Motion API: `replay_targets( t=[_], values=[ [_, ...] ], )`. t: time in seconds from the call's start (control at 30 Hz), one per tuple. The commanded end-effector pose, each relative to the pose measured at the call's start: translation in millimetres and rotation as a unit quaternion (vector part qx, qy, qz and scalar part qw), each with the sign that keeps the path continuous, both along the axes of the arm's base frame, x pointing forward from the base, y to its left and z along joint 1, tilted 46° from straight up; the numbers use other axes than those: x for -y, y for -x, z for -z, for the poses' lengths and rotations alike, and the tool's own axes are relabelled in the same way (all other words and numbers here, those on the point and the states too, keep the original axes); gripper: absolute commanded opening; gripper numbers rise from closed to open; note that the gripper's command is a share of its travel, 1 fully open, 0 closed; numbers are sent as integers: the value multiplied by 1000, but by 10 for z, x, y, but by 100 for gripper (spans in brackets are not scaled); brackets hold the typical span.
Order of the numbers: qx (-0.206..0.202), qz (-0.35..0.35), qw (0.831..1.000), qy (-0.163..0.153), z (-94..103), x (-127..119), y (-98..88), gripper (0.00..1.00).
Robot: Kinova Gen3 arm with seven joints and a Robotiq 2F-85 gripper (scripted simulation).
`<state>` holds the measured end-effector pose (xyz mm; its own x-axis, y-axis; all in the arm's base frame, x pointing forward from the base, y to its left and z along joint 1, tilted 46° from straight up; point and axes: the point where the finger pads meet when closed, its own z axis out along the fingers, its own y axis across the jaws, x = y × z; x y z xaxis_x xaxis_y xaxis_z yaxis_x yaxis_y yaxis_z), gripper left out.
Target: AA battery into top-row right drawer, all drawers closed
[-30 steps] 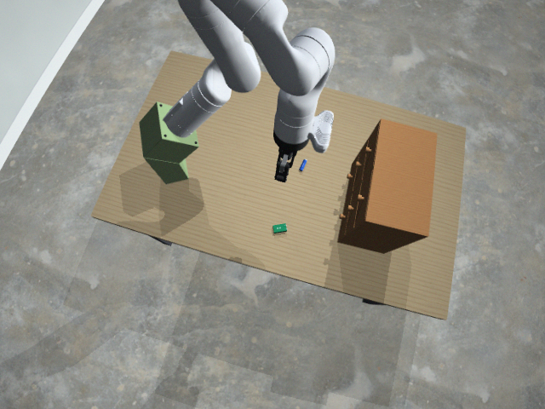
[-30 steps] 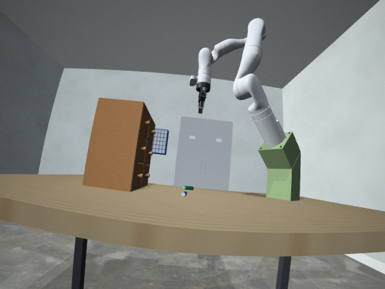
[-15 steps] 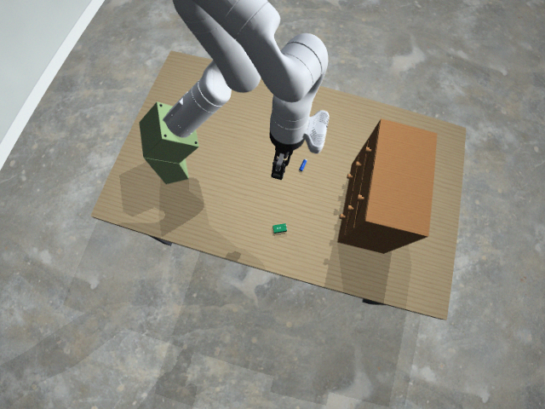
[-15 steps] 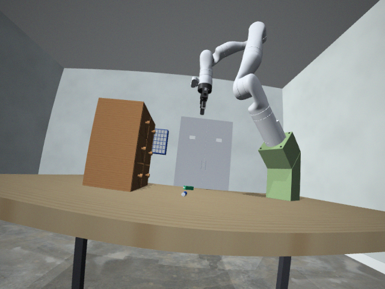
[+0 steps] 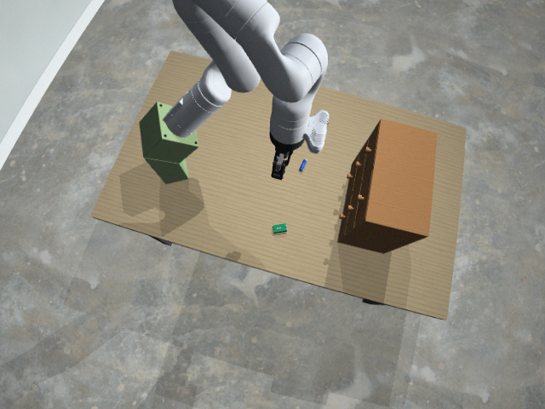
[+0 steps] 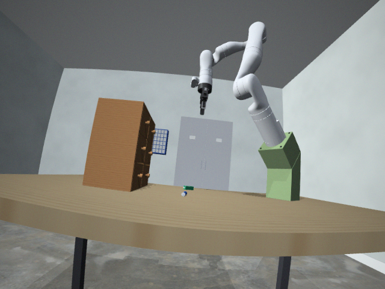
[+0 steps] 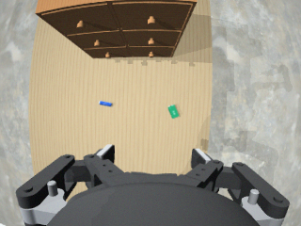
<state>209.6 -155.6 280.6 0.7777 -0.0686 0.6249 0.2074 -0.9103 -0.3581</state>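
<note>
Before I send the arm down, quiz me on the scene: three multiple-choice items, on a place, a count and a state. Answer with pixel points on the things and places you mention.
1. Where is the AA battery (image 5: pixel 303 164) (image 6: pixel 184 194) (image 7: pixel 105 104)?
A) on the chest
B) on the table
C) in a drawer

2. How many drawer knobs show?
A) six
B) four
C) nine

3. The gripper (image 5: pixel 278 175) (image 6: pixel 202 112) (image 7: pixel 152 155) is:
A) shut on the battery
B) shut, empty
C) open, empty

1 B: it lies on bare wood.
2 A: two columns of three in the wrist view.
3 C: its fingers stand wide apart.

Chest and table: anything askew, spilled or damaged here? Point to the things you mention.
Nothing stands out. The chest (image 5: pixel 400 180) (image 6: pixel 113 144) (image 7: pixel 121 32) stands upright, its drawers looking shut; the blue battery (image 5: pixel 303 164) (image 6: pixel 184 193) (image 7: pixel 105 104) and green block (image 5: pixel 279 228) (image 6: pixel 188 188) (image 7: pixel 173 111) lie apart on the table (image 5: pixel 238 198) (image 6: pixel 217 214) (image 7: pixel 136 132). I see no spill or damage.
</note>
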Motion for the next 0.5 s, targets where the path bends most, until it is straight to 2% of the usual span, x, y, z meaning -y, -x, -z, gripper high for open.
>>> replay_targets(
  t=[0.0,0.27,0.47],
  values=[
    [-2,-4,1000,-2,9,-21,14,100],
    [-4,-2,1000,-4,9,-24,16,100],
    [-16,10,1000,-17,10,-42,28,100]
  ],
)
